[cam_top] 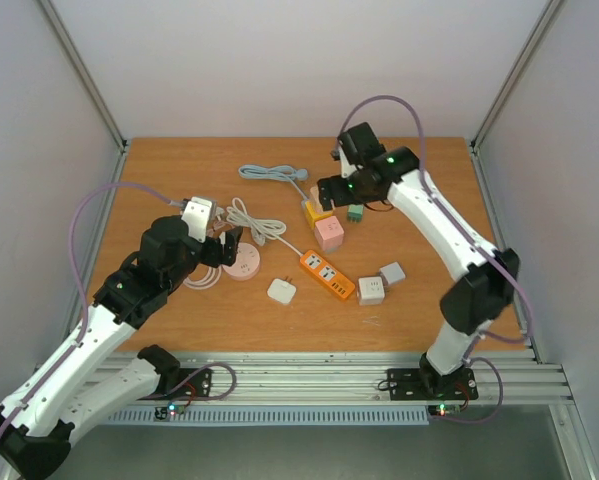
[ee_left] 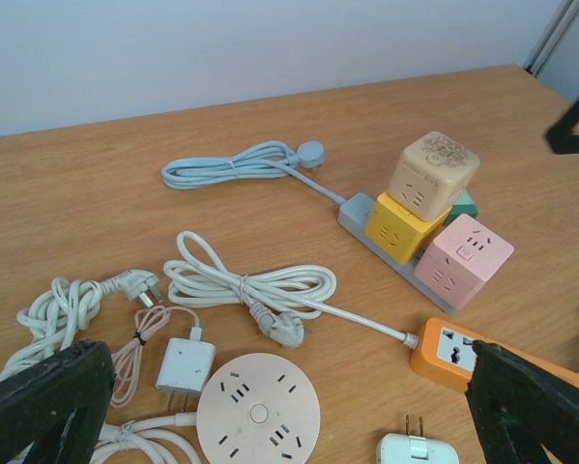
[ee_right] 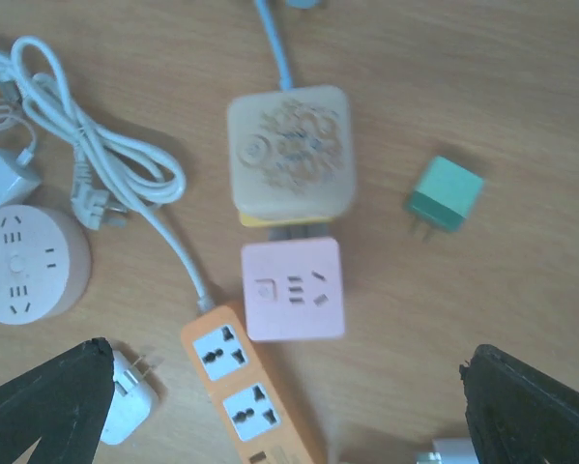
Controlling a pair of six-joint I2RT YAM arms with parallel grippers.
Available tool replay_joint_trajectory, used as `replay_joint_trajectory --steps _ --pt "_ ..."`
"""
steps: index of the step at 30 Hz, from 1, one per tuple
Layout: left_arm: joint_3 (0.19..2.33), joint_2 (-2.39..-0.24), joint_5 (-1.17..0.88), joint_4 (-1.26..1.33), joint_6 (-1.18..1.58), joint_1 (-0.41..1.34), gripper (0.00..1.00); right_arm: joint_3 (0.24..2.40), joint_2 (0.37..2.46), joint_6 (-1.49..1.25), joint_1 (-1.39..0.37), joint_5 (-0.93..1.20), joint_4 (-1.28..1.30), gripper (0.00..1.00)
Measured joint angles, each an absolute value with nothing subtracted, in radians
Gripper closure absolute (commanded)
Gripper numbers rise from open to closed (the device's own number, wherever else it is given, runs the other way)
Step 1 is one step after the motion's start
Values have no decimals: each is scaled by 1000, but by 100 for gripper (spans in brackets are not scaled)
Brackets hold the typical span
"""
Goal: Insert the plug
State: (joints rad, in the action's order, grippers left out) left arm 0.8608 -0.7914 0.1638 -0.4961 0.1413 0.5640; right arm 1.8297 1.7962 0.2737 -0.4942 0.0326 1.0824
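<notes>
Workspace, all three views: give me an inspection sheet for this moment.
Surface: wooden table.
Job's things: orange power strip, pink cube socket, beige cube stacked on yellow cube, round socket, green adapter and white adapters lying loose.
Clutter: nothing seen.
Grippers: left gripper and right gripper open, holding nothing.
Cables: grey cord and white cord, both bundled.
Surroundings: white walls, metal frame.

The table point(ee_left: 76, 174) is smooth wood-grain board with a low sheen. The pink cube socket point(ee_right: 293, 290) is matt plastic. The beige cube point(ee_right: 289, 150) just beside it has an embossed patterned top (plain plastic otherwise). Right of the pink cube, the green plug point(ee_right: 445, 193) is satiny plastic with bare metal prongs. Left of it, the white cable point(ee_right: 125, 164) looks smooth and rubbery.
</notes>
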Motion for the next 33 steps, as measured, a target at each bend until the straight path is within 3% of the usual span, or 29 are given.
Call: replay_joint_trajectory --steps 9,16,24,33 --pt "854 -783 137 -489 145 564 1 1383 1454 117 -495 -99 1042 3" --pt "847 -773 68 -460 169 564 1 1110 1318 7 -497 -112 1081 15" --pt "848 -789 -38 -429 253 564 1 951 1312 -111 -525 -57 1060 15" --pt "848 -800 -68 -429 307 564 1 938 1409 -136 -551 -43 960 25"
